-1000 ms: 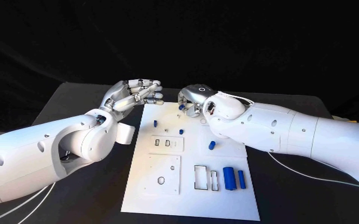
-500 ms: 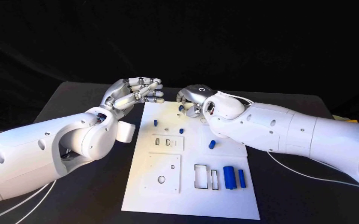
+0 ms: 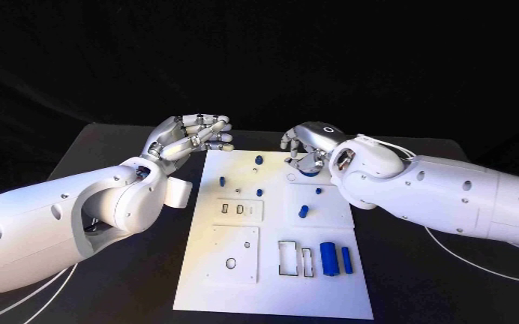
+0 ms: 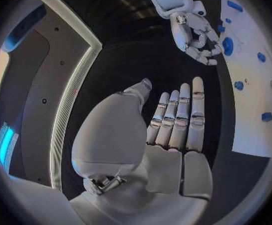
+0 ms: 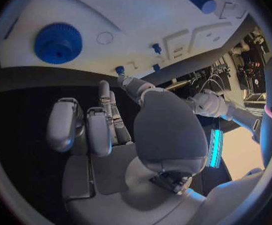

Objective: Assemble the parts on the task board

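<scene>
Two hands at the far end of the task board (image 3: pixel 325 279), neither holding a part.

Eight blue parts show on the board: one gear-shaped part (image 3: pixel 259 161) under the right hand, five small pegs, and two cylinders (image 3: pixel 328 257) nearest the robot. The left hand (image 3: pixel 195 136), fingers loosely extended, hovers just beside the board's far left corner. The right hand (image 3: pixel 306 146), fingers curled inward and empty, hangs over its far right corner.

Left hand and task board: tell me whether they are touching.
Apart. The left wrist view shows a strip of black table between the left hand and the task board.
</scene>
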### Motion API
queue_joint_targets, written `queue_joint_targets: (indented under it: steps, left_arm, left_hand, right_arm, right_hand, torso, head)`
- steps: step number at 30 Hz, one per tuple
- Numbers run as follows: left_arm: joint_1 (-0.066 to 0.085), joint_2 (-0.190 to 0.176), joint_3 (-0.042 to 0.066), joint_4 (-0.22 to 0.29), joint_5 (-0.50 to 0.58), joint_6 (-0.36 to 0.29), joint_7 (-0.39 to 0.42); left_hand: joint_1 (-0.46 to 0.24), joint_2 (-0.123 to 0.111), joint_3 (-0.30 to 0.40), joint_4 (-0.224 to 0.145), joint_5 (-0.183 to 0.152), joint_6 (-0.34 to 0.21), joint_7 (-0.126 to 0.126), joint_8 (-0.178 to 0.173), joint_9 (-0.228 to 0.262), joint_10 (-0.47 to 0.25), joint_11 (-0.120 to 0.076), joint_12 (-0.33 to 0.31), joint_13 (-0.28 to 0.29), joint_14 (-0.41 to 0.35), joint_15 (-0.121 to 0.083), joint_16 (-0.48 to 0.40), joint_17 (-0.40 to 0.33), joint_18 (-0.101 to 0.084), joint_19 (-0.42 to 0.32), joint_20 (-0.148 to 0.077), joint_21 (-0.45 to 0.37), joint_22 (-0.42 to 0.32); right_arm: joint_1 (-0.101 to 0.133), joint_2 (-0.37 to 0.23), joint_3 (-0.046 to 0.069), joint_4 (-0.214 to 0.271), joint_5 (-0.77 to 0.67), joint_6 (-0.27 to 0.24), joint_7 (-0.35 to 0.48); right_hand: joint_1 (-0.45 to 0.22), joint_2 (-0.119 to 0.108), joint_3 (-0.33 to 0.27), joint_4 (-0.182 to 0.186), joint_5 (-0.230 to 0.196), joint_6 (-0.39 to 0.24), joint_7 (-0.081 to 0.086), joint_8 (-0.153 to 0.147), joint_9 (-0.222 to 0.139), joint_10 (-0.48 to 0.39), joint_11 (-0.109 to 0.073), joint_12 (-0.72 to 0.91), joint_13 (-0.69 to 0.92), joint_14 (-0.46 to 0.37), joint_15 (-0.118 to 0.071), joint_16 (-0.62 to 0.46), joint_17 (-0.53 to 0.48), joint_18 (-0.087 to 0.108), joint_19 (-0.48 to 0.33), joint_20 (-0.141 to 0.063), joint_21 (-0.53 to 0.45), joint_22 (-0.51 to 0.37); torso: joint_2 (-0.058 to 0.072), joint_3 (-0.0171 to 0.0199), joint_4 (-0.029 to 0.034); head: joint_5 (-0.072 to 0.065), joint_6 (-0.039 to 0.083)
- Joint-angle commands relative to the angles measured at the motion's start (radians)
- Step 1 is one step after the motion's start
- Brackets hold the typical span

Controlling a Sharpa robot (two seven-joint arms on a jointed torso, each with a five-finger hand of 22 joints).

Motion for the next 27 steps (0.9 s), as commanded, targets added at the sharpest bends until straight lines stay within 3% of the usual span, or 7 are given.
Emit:
queue_joint_targets:
  steps: [1, 2, 5, 7, 9, 16, 27]
  left_arm:
    - [0.001, 0.000, 0.001, -0.003, 0.009, 0.023, 0.010]
    - [0.001, 0.000, 0.001, -0.004, 0.010, 0.024, 0.010]
    - [0.001, 0.001, 0.001, -0.006, 0.011, 0.029, 0.011]
    - [0.001, 0.002, 0.001, -0.006, 0.011, 0.031, 0.011]
    - [0.001, 0.002, 0.001, -0.006, 0.011, 0.033, 0.011]
    - [0.001, 0.002, 0.000, -0.004, 0.012, 0.036, 0.010]
    - [0.000, -0.002, 0.000, -0.003, 0.016, 0.037, 0.010]
  left_hand:
    - [-0.008, 0.001, 0.003, -0.001, 0.001, -0.006, 0.042, -0.003, -0.001, -0.010, 0.000, -0.007, 0.000, -0.002, 0.001, -0.006, 0.001, 0.010, 0.002, 0.002, 0.006, -0.001]
    - [-0.008, 0.001, 0.003, -0.001, 0.001, -0.006, 0.042, -0.003, -0.001, -0.010, 0.000, -0.007, 0.000, -0.002, 0.001, -0.006, 0.001, 0.010, 0.002, 0.002, 0.006, -0.001]
    - [-0.008, 0.002, 0.004, -0.002, 0.001, -0.006, 0.042, -0.004, -0.001, -0.011, 0.000, -0.007, -0.001, -0.002, 0.001, -0.007, 0.001, 0.010, 0.002, 0.002, 0.006, -0.001]
    - [-0.008, 0.002, 0.004, -0.002, 0.001, -0.006, 0.042, -0.004, -0.001, -0.011, 0.000, -0.007, -0.001, -0.002, 0.001, -0.007, 0.001, 0.010, 0.002, 0.002, 0.006, -0.001]
    - [-0.008, 0.002, 0.004, -0.002, 0.001, -0.006, 0.042, -0.004, -0.001, -0.011, 0.000, -0.007, -0.001, -0.002, 0.001, -0.007, 0.001, 0.010, 0.002, 0.002, 0.006, -0.001]
    - [-0.008, 0.002, 0.004, -0.001, 0.001, -0.006, 0.042, -0.004, -0.001, -0.011, 0.001, -0.007, 0.000, -0.002, 0.001, -0.007, 0.002, 0.010, 0.002, 0.002, 0.006, -0.001]
    - [-0.012, 0.007, 0.004, 0.002, 0.001, -0.006, 0.043, -0.005, -0.001, -0.012, 0.001, -0.007, 0.000, 0.000, 0.001, -0.007, 0.004, 0.010, 0.003, 0.002, 0.007, -0.001]
  right_arm:
    - [0.010, -0.048, 0.004, 0.036, 0.176, -0.045, 0.048]
    - [0.012, -0.065, 0.004, 0.044, 0.198, -0.035, 0.057]
    - [0.017, -0.105, 0.006, 0.053, 0.241, 0.012, 0.067]
    - [0.019, -0.120, 0.006, 0.050, 0.257, 0.041, 0.064]
    - [0.019, -0.131, 0.007, 0.042, 0.264, 0.068, 0.057]
    - [0.009, -0.133, 0.007, 0.000, 0.264, 0.112, 0.021]
    - [-0.012, -0.085, 0.005, -0.050, 0.218, 0.099, -0.021]
  right_hand:
    - [-0.012, -0.019, -0.026, 0.016, 0.062, -0.006, 0.002, -0.002, 0.012, 0.037, -0.009, 0.091, 0.066, 0.046, -0.008, 0.011, 0.012, -0.012, 0.012, -0.003, 0.018, 0.029]
    - [-0.039, -0.018, -0.050, 0.043, 0.104, -0.014, -0.003, 0.000, 0.026, 0.018, -0.011, 0.198, 0.158, 0.048, -0.011, 0.019, 0.021, -0.019, 0.026, -0.007, 0.044, 0.067]
    - [-0.043, -0.017, -0.077, 0.068, 0.112, -0.035, -0.002, 0.017, 0.057, 0.005, -0.011, 0.445, 0.405, 0.057, -0.006, 0.048, 0.065, -0.029, 0.045, -0.008, 0.087, 0.131]
    - [-0.034, -0.020, -0.091, 0.072, 0.108, -0.051, 0.002, 0.025, 0.071, 0.146, -0.006, 0.691, 0.705, 0.073, -0.004, 0.089, 0.145, -0.042, 0.066, -0.002, 0.127, 0.191]
    - [-0.026, -0.018, -0.095, 0.076, 0.108, -0.056, 0.006, 0.035, 0.083, 0.223, -0.002, 0.811, 0.864, 0.083, 0.000, 0.116, 0.200, -0.051, 0.083, 0.003, 0.159, 0.239]
    - [-0.005, -0.023, -0.098, 0.067, 0.088, -0.083, 0.014, 0.034, 0.091, 0.274, 0.006, 0.881, 0.960, 0.093, 0.009, 0.140, 0.257, -0.062, 0.102, 0.011, 0.194, 0.291]
    - [0.003, -0.017, -0.097, 0.064, 0.076, -0.095, 0.018, 0.032, 0.092, 0.275, 0.010, 0.886, 0.969, 0.097, 0.012, 0.146, 0.273, -0.066, 0.108, 0.014, 0.205, 0.309]
  torso:
    - [-0.007, 0.0038, -0.0094]
    - [-0.008, 0.0045, -0.0108]
    - [-0.010, 0.0058, -0.0132]
    - [-0.010, 0.0074, -0.0150]
    - [-0.010, 0.0077, -0.0151]
    - [-0.009, 0.0080, -0.0130]
    - [-0.008, 0.0053, -0.0098]
  head:
    - [-0.004, 0.003]
    - [-0.004, 0.004]
    - [-0.005, 0.007]
    - [-0.004, 0.006]
    - [-0.005, 0.006]
    - [-0.009, 0.002]
    - [-0.006, 0.004]
